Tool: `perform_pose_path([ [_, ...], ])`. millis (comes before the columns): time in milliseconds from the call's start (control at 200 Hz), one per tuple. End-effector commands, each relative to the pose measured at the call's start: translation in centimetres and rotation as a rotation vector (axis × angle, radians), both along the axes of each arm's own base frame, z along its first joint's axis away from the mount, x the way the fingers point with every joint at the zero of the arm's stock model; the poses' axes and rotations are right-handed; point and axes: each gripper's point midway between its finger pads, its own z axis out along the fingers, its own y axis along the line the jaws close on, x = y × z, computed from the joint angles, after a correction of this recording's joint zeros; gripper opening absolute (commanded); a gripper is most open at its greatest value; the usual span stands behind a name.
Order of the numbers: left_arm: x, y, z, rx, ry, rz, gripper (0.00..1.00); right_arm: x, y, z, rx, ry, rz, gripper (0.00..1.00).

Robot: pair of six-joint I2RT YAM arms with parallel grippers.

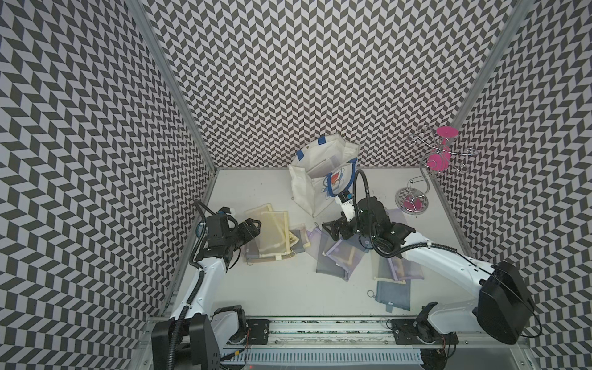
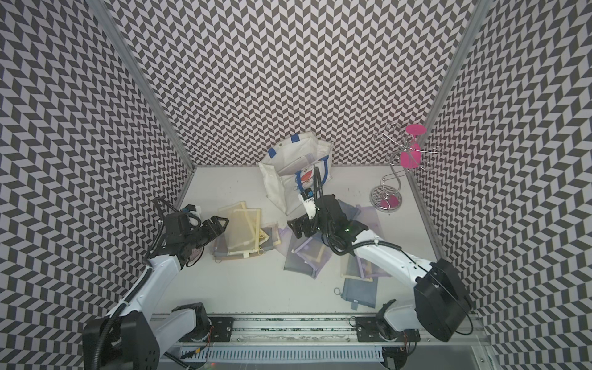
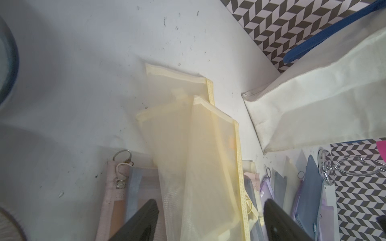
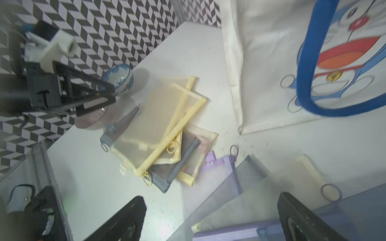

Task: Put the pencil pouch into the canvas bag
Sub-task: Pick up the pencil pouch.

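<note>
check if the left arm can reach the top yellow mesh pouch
Probably yes: the left pincer stands open right at the top yellow mesh pouch, and nothing lies on it.

In a top view the canvas bag [image 1: 307, 185] stands open by the back wall [image 1: 288, 80], one blue handle drooping over its cartoon front. Just beside its front corner hangs the right gripper [image 1: 331, 231], over purple and grey mesh pouches [image 1: 339, 256]. Farther from the bag, toward the left arm's side, the left gripper [image 1: 253, 226] sits at the edge of a pile of yellow mesh pouches [image 1: 272, 230]. On the bag's other side stands a chrome stand [image 1: 415, 200] with pink discs [image 1: 447, 132].
</note>
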Motion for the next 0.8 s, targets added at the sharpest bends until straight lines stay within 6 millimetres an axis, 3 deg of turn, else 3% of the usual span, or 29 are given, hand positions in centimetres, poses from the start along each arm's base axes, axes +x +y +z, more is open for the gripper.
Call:
perform_pose_path([
  [0,0.0,-0.5,-1.1,-0.024,0.035,-0.02,0.76,-0.3,2.1,2.8,0.123,-0.073,0.082,0.99],
  [155,0.1,-1.4,-3.5,-0.046,0.096,-0.038,0.69,-1.9,2.9,3.4,0.178,-0.058,0.15,0.99],
  [581,1.1,-4.1,-6.5,-0.044,0.159,-0.083,0.64,-1.9,1.9,3.8,0.157,-0.092,0.117,0.99],
  [701,0.9,-5.0,-8.0,-0.052,0.187,-0.079,0.57,-1.8,1.4,3.7,0.141,-0.086,0.087,0.99],
  [796,0.4,-5.6,-8.4,-0.068,0.186,-0.085,0.41,-2.2,0.8,4.4,0.164,-0.085,0.064,0.99],
])
